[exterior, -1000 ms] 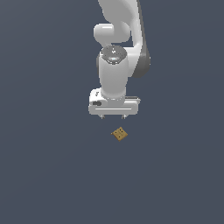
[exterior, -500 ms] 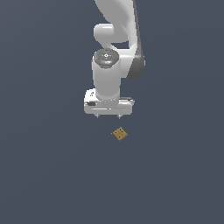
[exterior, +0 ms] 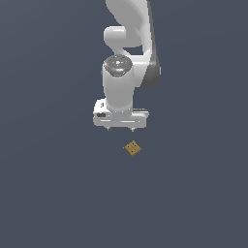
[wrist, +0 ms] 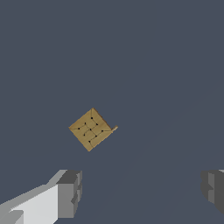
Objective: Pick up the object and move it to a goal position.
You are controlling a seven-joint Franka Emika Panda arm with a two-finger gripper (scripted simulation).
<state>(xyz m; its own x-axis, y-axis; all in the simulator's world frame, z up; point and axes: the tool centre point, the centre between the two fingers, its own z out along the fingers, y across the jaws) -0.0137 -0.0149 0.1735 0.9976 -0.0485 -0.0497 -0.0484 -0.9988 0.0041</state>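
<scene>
Approach is the step in hand, by my reading: the gripper [exterior: 120, 129] hangs above the floor [exterior: 48, 193] with its fingers pointing down, and the block [exterior: 132, 148] lies flat on that floor just beside it, apart from it and untouched. In the exterior view the block sits a little toward the exterior view's right of the gripper's middle and nearer the camera. The wrist view shows the block [wrist: 92, 129] as a small tan square with dark dots on its face, turned so that its corners, not its edges, point along the line between the fingers. The gripper [wrist: 142, 190] is spread wide there, one finger [wrist: 70, 192] at each side of the picture, nothing between them, and the block is outside the gap.

Nothing is lifted yet, so the task is at its start. The next move likely calls for sliding the hand sideways until the block is centred between the fingers, perhaps a twist of the wrist to meet its flat sides, then a descent. No goal marker shows in either view.
</scene>
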